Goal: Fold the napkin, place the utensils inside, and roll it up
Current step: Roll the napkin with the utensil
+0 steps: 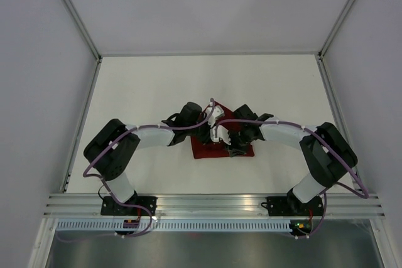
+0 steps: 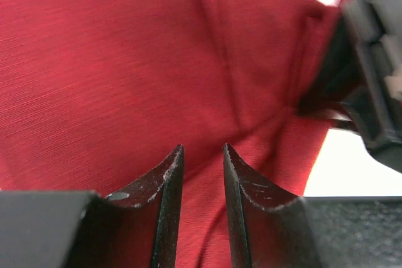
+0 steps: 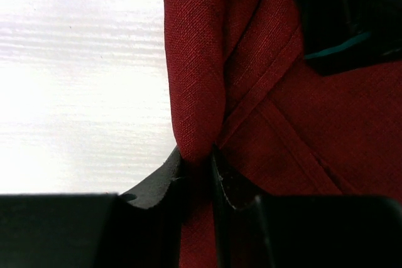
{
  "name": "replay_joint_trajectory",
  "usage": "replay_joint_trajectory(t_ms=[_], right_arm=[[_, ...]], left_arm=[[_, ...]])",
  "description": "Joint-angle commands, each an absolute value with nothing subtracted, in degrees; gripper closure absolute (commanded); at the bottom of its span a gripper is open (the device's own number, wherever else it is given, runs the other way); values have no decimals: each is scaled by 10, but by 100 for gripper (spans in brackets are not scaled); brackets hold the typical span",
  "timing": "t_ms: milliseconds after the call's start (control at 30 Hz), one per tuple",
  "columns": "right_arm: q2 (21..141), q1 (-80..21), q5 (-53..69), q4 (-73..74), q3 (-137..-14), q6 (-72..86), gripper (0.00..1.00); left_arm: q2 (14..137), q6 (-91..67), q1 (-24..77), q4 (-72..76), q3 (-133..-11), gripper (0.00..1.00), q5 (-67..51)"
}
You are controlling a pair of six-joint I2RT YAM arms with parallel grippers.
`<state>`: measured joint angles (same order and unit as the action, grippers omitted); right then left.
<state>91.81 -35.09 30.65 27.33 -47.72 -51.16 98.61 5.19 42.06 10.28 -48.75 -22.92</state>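
Partly folded, roll not yet made

Seen from above, the napkin (image 1: pixel 210 150) lies bunched into a small dark red patch at the middle of the bench (image 1: pixel 144 92), both arms meeting over it. The right pincer (image 3: pixel 196 167) is clamped on a raised fold of the cloth at the lower middle of its wrist view. The left pincer (image 2: pixel 202 174) hangs over the fabric with its jaws apart and nothing between them. A thin teal streak at the upper right of the right wrist view is the edge of the left pincer, above the cloth. By my reading the folding is largely done, but the cloth shows loose pleats, not a tight roll, so the rolling remains.
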Motion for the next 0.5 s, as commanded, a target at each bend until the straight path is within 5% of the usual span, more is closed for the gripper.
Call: replay_joint_trajectory(t_ms=[0, 467], right_arm=[[985, -356, 320, 352, -469, -497, 84], [1121, -328, 356, 442, -566, -495, 86]], left_arm=[[949, 40, 418, 131, -475, 64, -101], [844, 11, 402, 210, -420, 60, 115]])
